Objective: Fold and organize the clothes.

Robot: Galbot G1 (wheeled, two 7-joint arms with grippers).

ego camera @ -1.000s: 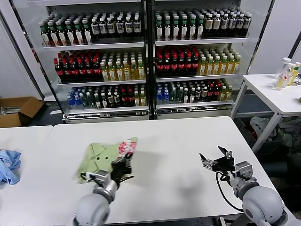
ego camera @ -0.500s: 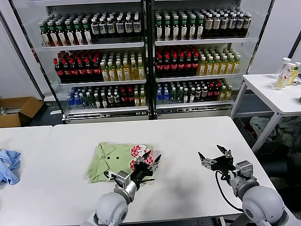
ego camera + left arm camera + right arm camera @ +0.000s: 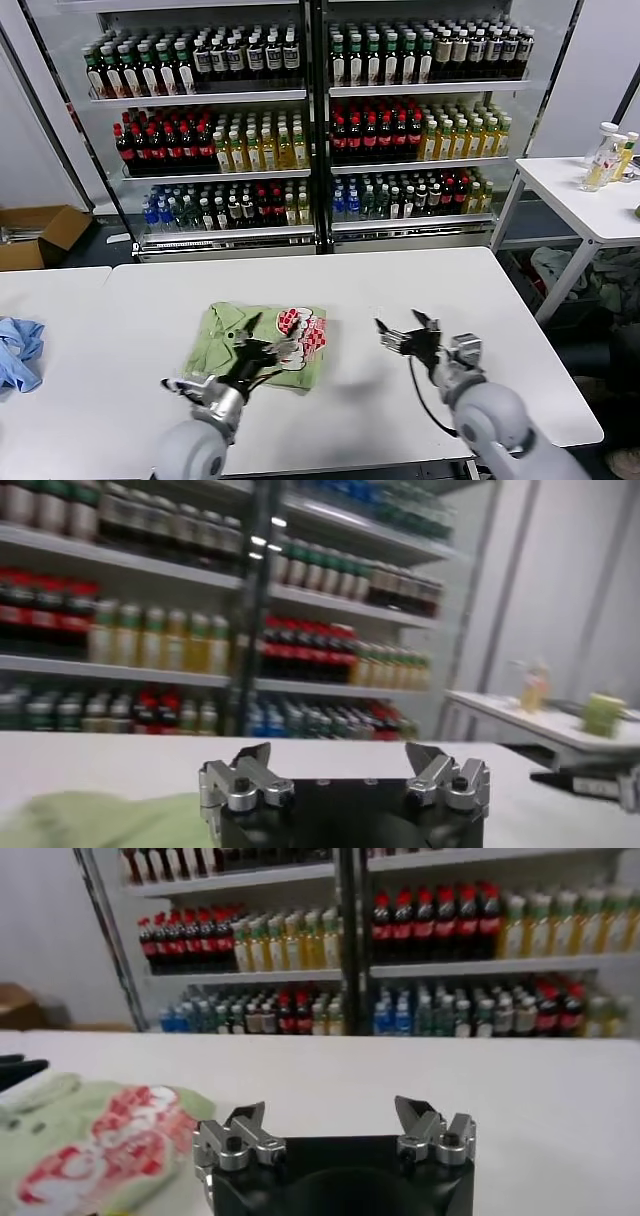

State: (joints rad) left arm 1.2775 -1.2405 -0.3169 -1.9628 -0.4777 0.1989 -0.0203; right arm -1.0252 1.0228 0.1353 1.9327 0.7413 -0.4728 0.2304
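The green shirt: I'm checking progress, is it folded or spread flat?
Folded. The green shirt lies as a compact rectangle, no sleeves sticking out, collar and red print on top. The left gripper hovers open over it.

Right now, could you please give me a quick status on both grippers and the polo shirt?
Left gripper open, over polo shirt, holding nothing. Right gripper open, above bare table beside the shirt. Shirt partly folded, print up. Nothing in the way.
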